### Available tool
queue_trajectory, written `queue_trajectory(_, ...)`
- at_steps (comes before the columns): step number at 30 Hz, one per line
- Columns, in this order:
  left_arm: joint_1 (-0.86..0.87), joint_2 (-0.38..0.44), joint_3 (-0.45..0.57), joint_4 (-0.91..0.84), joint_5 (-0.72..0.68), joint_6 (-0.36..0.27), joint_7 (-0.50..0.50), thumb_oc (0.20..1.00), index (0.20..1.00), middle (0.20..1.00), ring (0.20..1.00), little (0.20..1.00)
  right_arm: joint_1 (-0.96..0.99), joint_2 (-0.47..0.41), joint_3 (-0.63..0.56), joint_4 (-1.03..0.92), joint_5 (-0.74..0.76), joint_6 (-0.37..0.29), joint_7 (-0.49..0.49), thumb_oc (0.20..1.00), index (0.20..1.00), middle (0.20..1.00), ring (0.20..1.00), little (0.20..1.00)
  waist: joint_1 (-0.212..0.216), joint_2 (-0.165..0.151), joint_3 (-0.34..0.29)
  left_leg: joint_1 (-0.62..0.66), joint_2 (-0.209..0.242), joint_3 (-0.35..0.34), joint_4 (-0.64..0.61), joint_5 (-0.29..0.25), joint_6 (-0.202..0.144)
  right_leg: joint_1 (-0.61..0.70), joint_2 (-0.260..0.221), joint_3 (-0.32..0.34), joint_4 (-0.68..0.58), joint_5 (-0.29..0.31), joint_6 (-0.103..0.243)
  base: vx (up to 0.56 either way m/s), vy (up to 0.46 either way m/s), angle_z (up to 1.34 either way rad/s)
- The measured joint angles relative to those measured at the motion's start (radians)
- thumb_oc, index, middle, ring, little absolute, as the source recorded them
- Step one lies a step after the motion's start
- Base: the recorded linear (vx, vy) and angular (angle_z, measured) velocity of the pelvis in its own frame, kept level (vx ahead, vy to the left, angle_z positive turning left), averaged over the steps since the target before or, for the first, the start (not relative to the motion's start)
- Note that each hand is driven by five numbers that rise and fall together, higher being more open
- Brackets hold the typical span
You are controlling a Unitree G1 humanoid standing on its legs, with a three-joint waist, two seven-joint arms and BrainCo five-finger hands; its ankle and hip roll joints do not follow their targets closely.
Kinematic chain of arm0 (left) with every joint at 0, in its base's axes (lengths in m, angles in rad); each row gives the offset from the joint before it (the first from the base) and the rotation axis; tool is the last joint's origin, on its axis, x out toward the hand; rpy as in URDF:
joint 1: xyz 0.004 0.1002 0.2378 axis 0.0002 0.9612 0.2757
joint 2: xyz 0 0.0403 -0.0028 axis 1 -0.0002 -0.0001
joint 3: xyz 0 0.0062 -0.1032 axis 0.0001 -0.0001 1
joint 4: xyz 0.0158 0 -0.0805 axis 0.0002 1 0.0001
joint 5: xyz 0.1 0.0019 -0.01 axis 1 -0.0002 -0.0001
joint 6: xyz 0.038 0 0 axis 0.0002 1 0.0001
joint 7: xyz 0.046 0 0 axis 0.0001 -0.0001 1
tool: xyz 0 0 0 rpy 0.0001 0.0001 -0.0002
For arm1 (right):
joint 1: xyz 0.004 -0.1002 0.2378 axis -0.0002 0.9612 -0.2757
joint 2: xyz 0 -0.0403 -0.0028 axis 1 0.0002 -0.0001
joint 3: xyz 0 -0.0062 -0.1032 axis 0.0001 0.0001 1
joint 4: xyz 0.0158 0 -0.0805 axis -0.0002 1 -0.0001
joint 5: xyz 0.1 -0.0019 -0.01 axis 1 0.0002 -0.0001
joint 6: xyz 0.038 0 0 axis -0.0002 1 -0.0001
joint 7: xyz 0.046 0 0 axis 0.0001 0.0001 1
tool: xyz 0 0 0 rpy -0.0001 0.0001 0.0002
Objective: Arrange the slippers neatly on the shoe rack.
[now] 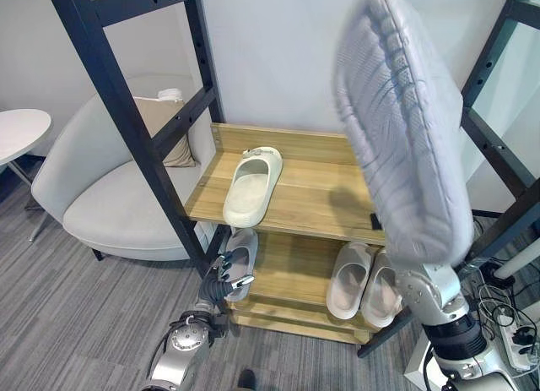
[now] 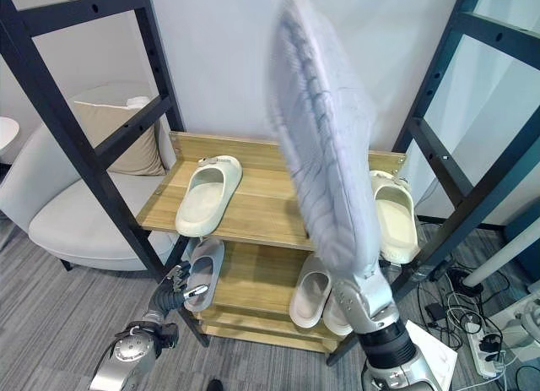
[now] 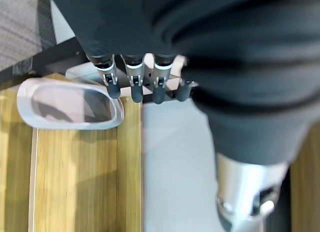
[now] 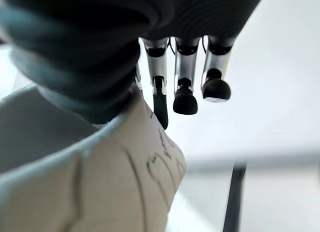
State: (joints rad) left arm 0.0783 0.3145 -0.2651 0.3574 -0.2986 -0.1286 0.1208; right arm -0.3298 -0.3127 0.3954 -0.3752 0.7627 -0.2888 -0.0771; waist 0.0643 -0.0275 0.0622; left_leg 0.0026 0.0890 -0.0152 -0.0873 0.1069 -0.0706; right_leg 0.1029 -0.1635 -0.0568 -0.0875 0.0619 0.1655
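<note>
A wooden shoe rack with two shelves stands against the white wall, between slanting black frame bars at its 9 o'clock and 3 o'clock sides. The right hand holds a pale grey slipper up close to the camera, its ribbed sole facing the viewer. Its long axis runs nearly upright, leaning a little from 11 o'clock down to 5 o'clock. The hand grips it at the lower end; in the right wrist view the fingers curl over the slipper's edge.

On the top shelf a cream slipper lies toward the left, long axis running 1 to 7 o'clock, its near end reaching the shelf's front edge. In the right eye view another cream slipper lies at the shelf's right end, running 12 to 6 o'clock. The board between these two is bare wood.

On the lower shelf a grey slipper sits at the left edge, and a pair of cream slippers lies side by side toward the right.

The left hand hangs low just beside the grey slipper, fingers loosely straight and holding nothing. A pale armchair stands at 9 o'clock beyond the frame.
</note>
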Motion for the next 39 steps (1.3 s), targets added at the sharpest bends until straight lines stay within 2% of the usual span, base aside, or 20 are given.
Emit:
queue_trajectory(2,0.001,-0.008,0.000,0.000,0.000,0.000,-0.002,1.000,1.000,1.000,1.000,1.000,0.001,-0.002,0.148,0.010,0.077,0.037,0.107,0.200,0.200,0.200,0.200,0.200,-0.002,-0.006,-0.008,-0.002,0.000,-0.001,0.000,-0.001,-0.002,0.000,0.000,0.000,0.000,0.000,0.001,-0.01,-0.001,0.02)
queue_trajectory(4,0.002,-0.008,0.001,0.000,0.000,-0.001,-0.002,1.000,1.000,1.000,1.000,1.000,0.001,-0.008,0.214,0.048,0.083,0.082,0.164,0.200,0.200,0.200,0.200,0.200,0.003,-0.013,-0.012,-0.004,0.000,-0.001,0.000,-0.001,-0.002,-0.002,-0.001,-0.001,0.000,-0.002,0.002,-0.01,0.000,0.02)
queue_trajectory(8,0.006,-0.006,0.016,0.002,-0.001,-0.010,0.000,1.000,1.000,1.000,1.000,1.000,0.051,-0.034,0.271,0.205,0.023,0.165,0.233,0.200,0.200,0.200,0.200,0.200,0.019,-0.025,-0.021,-0.013,-0.003,-0.006,0.000,-0.001,-0.002,-0.006,-0.004,-0.002,0.000,-0.007,-0.007,-0.03,0.006,0.05)
queue_trajectory(9,0.006,-0.006,0.024,0.003,-0.001,-0.015,0.001,1.000,1.000,1.000,1.000,1.000,0.076,-0.045,0.277,0.230,-0.002,0.172,0.242,0.200,0.200,0.200,0.200,0.200,0.021,-0.016,-0.017,-0.026,-0.003,-0.008,0.000,-0.001,-0.002,-0.024,-0.004,-0.003,0.000,-0.007,-0.006,-0.06,0.002,0.09)
queue_trajectory(10,0.006,-0.005,0.037,0.004,-0.001,-0.023,0.003,1.000,1.000,1.000,1.000,1.000,0.098,-0.055,0.287,0.266,-0.039,0.180,0.249,0.200,0.200,0.200,0.200,0.200,0.021,-0.027,-0.023,-0.033,-0.003,-0.014,0.000,-0.001,-0.002,-0.022,-0.004,-0.004,0.000,-0.006,-0.007,-0.04,0.000,0.11)
queue_trajectory(13,0.007,0.000,0.054,0.019,-0.001,-0.043,0.024,1.000,1.000,1.000,1.000,1.000,0.133,-0.116,0.311,0.359,-0.254,0.197,0.276,0.200,0.200,0.200,0.200,0.200,0.020,-0.006,-0.006,-0.044,-0.004,-0.030,0.000,0.000,-0.002,-0.026,-0.004,-0.024,0.001,-0.002,-0.005,-0.07,-0.007,0.12)
queue_trajectory(14,0.007,-0.002,0.063,0.021,-0.001,-0.051,0.030,1.000,1.000,1.000,1.000,1.000,0.147,-0.126,0.308,0.399,-0.319,0.192,0.275,0.200,0.200,0.200,0.200,0.200,0.019,-0.010,-0.007,-0.044,-0.003,-0.032,0.000,0.000,-0.002,-0.023,-0.003,-0.028,0.000,-0.002,-0.006,-0.06,-0.020,0.13)
queue_trajectory(15,0.008,-0.003,0.069,0.023,-0.001,-0.056,0.036,1.000,1.000,1.000,1.000,1.000,0.153,-0.132,0.308,0.427,-0.368,0.188,0.274,0.200,0.200,0.200,0.200,0.200,0.022,0.005,0.002,-0.050,-0.002,-0.033,0.000,0.000,-0.002,-0.028,-0.002,-0.029,0.000,-0.002,-0.006,-0.08,-0.015,0.14)
queue_trajectory(16,0.004,-0.004,0.077,0.023,-0.004,-0.072,0.055,1.000,1.000,1.000,1.000,1.000,0.159,-0.132,0.300,0.511,-0.510,0.178,0.254,0.200,0.200,0.200,0.200,0.200,0.021,0.003,0.004,-0.059,-0.001,-0.043,0.000,0.000,-0.002,-0.036,0.000,-0.040,0.000,-0.002,-0.005,-0.10,-0.004,0.13)
queue_trajectory(17,0.002,-0.004,0.079,0.024,-0.004,-0.078,0.066,1.000,1.000,1.000,1.000,1.000,0.159,-0.129,0.299,0.559,-0.554,0.178,0.245,0.200,0.200,0.200,0.200,0.200,0.021,0.008,0.009,-0.065,-0.001,-0.049,0.000,0.000,-0.002,-0.038,0.000,-0.046,0.000,-0.001,-0.006,-0.19,-0.006,0.25)
queue_trajectory(19,-0.009,-0.006,0.078,0.030,-0.005,-0.091,0.092,1.000,1.000,1.000,1.000,1.000,0.160,-0.129,0.285,0.671,-0.707,0.166,0.176,0.200,0.200,0.200,0.200,0.200,0.021,0.022,0.036,-0.086,-0.001,-0.061,0.000,0.001,-0.001,-0.053,0.003,-0.058,0.001,0.001,-0.006,-0.21,-0.001,0.20)
queue_trajectory(21,-0.034,-0.013,0.067,0.029,-0.005,-0.112,0.130,1.000,1.000,1.000,1.000,1.000,0.127,-0.120,0.258,0.825,-0.898,0.177,0.055,0.200,0.200,0.200,0.200,0.200,0.027,0.048,0.077,-0.123,0.006,-0.085,0.004,0.034,-0.007,-0.077,0.017,-0.072,0.006,0.019,-0.006,-0.18,0.015,0.17)
queue_trajectory(23,-0.080,-0.017,0.062,0.029,-0.007,-0.120,0.162,1.000,1.000,1.000,1.000,1.000,0.085,-0.117,0.231,0.894,-0.995,0.209,-0.038,0.200,0.200,0.200,0.200,0.200,0.031,0.064,0.128,-0.148,0.013,-0.095,0.007,0.050,-0.010,-0.094,0.021,-0.084,0.006,0.028,-0.005,-0.19,0.030,0.15)
queue_trajectory(25,-0.124,-0.013,0.034,0.028,-0.009,-0.126,0.194,1.000,1.000,1.000,1.000,1.000,0.016,-0.090,0.190,0.959,-1.057,0.214,-0.140,0.200,0.200,0.200,0.200,0.200,0.034,0.079,0.175,-0.175,0.018,-0.105,0.007,0.068,-0.014,-0.132,0.026,-0.084,0.034,0.027,-0.008,-0.29,0.072,0.02)
queue_trajectory(28,-0.224,-0.023,-0.021,0.031,-0.010,-0.137,0.225,1.000,1.000,1.000,1.000,1.000,-0.124,-0.058,0.170,1.034,-1.120,0.242,-0.268,0.200,0.200,0.200,0.200,0.200,0.035,0.094,0.238,-0.247,0.018,-0.113,0.039,0.074,-0.017,-0.232,0.023,-0.079,0.118,0.014,-0.006,-0.27,0.068,-0.01)
queue_trajectory(31,-0.345,-0.028,-0.094,0.035,-0.035,-0.153,0.244,1.000,1.000,1.000,1.000,1.000,-0.335,-0.037,0.171,1.163,-1.171,0.289,-0.416,0.200,0.200,0.200,0.200,0.200,0.063,0.112,0.310,-0.347,0.003,-0.115,0.090,0.074,-0.017,-0.381,0.006,-0.064,0.276,-0.038,-0.007,-0.18,0.028,0.01)
queue_trajectory(35,-0.449,-0.018,-0.134,0.033,-0.036,-0.165,0.267,1.000,1.000,1.000,1.000,1.000,-0.524,-0.051,0.141,1.247,-1.185,0.327,-0.519,0.200,0.200,0.200,0.200,0.200,0.084,0.105,0.373,-0.443,-0.032,-0.127,0.152,0.074,-0.017,-0.534,-0.038,-0.053,0.470,-0.117,-0.024,-0.14,0.038,0.18)
queue_trajectory(39,-0.484,-0.010,-0.144,0.032,-0.036,-0.167,0.274,1.000,1.000,1.000,1.000,1.000,-0.626,-0.056,0.142,1.313,-1.183,0.359,-0.575,0.200,0.200,0.200,0.200,0.200,0.095,0.090,0.399,-0.507,-0.049,-0.140,0.189,0.076,-0.019,-0.616,-0.056,-0.055,0.564,-0.165,-0.032,-0.08,0.028,0.17)
